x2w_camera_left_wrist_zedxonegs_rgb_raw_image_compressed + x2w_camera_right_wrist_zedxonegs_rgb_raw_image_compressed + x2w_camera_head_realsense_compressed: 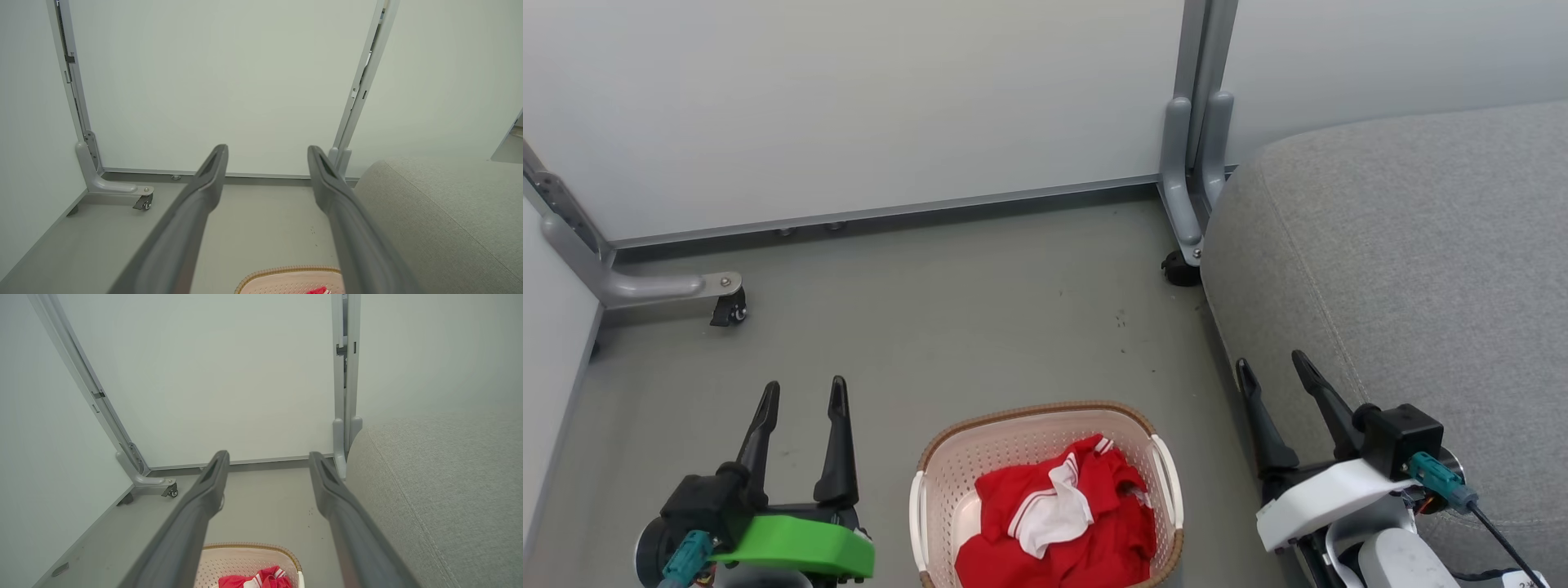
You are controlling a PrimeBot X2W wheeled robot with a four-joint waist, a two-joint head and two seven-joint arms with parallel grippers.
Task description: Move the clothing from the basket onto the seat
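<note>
The red clothing [1062, 514] lies in the basket [1033, 411] at the bottom middle of the frame. The big grey seat [1405, 245] is on the right. The left gripper [805, 382] and right gripper [1269, 359] have jaws wide apart, holding nothing.

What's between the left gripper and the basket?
Only bare floor, seen in the head view: the left gripper hangs open, apart from the basket, with nothing in the gap.

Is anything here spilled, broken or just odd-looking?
Nothing is spilled or broken. The red clothing lies crumpled in the basket, which stands upright on the floor beside the seat. Only a few dark specks mark the floor near the seat.
</note>
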